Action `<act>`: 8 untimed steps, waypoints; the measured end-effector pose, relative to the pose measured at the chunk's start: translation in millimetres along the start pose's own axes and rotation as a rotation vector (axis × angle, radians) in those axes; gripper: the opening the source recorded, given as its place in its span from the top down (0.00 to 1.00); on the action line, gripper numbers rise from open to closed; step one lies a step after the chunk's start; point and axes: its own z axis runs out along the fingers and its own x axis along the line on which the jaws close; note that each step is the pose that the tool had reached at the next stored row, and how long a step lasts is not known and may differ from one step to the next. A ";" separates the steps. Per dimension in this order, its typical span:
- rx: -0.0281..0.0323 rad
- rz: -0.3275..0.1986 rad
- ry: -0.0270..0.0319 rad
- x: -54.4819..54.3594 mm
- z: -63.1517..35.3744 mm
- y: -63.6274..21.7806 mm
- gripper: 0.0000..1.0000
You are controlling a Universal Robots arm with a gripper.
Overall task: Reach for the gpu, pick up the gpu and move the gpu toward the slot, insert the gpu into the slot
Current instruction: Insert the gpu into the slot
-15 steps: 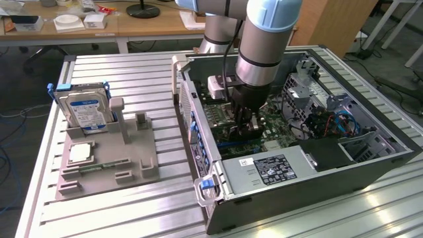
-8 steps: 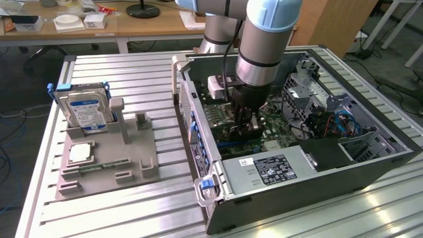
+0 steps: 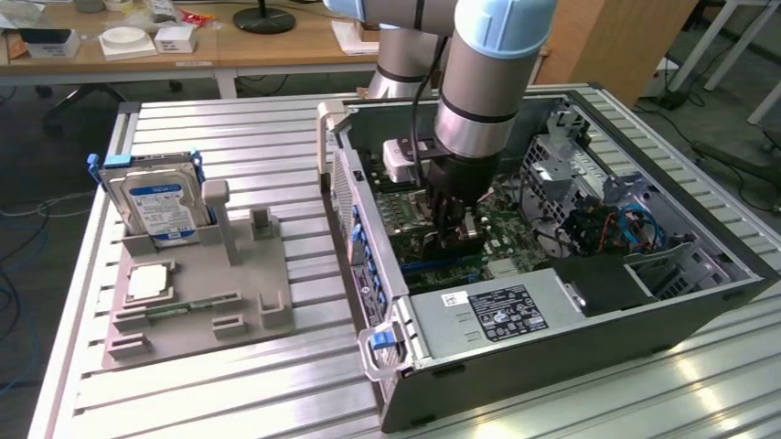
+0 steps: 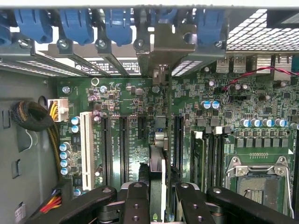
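Gpu [image 4: 157, 154] seen edge-on in the wrist view, upright, standing over the motherboard [image 4: 140, 107] in line with a black slot [image 4: 159, 122], its bracket up against the case's rear wall. Gripper [image 4: 158, 205] clenched on the gpu, fingers [image 4: 135, 203] either side. Exterior view: arm [image 3: 488, 82] reaches down into the open case [image 3: 683, 302]; hard drive [image 3: 156, 206] stands on a grey tray [image 3: 244, 302] at the exterior view's left.

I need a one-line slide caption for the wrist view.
Gripper holds the gpu edge-on above the green motherboard.
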 end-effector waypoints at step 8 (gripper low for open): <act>0.0000 -0.004 -0.0003 -0.7 0.1 0.0 0.74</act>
